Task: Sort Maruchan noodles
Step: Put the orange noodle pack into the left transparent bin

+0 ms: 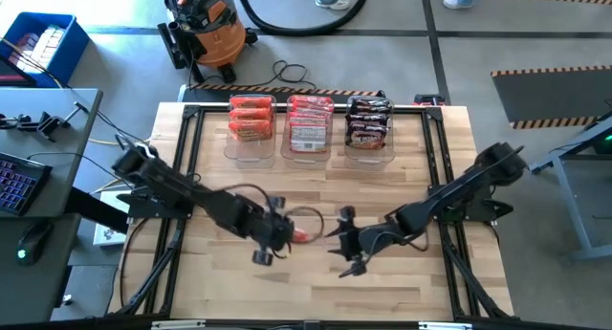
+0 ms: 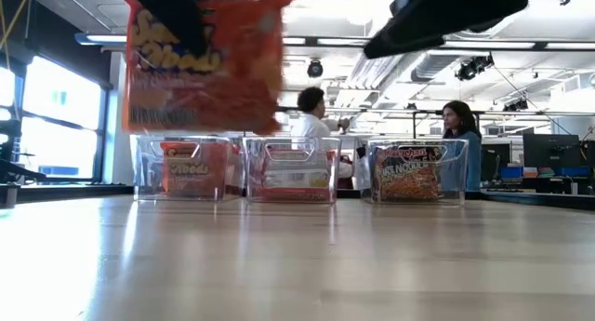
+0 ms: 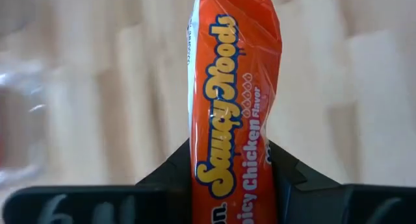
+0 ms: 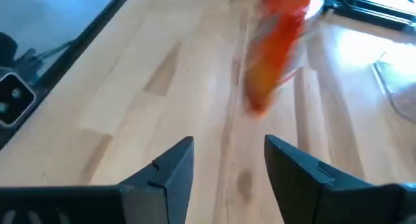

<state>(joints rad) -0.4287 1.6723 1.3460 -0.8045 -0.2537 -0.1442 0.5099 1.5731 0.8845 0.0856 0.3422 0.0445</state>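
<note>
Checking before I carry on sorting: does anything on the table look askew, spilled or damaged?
Nothing stands out. The three clear bins sit in a row, packets stacked inside. The left pincer holds an orange packet above the table; the right pincer is empty.

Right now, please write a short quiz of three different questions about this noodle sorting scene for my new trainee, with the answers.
1. True or false: the left gripper is shut on the orange packet.
2. How many clear bins stand in the row at the table's far edge?
3. Multiple choice: the right gripper is A) open and empty, B) holding a dark packet, C) inside a bin.

Key: 1 true. 2 three: orange packets in the left one, red-and-white packets in the middle, dark packets in the right. 3 A.
</note>
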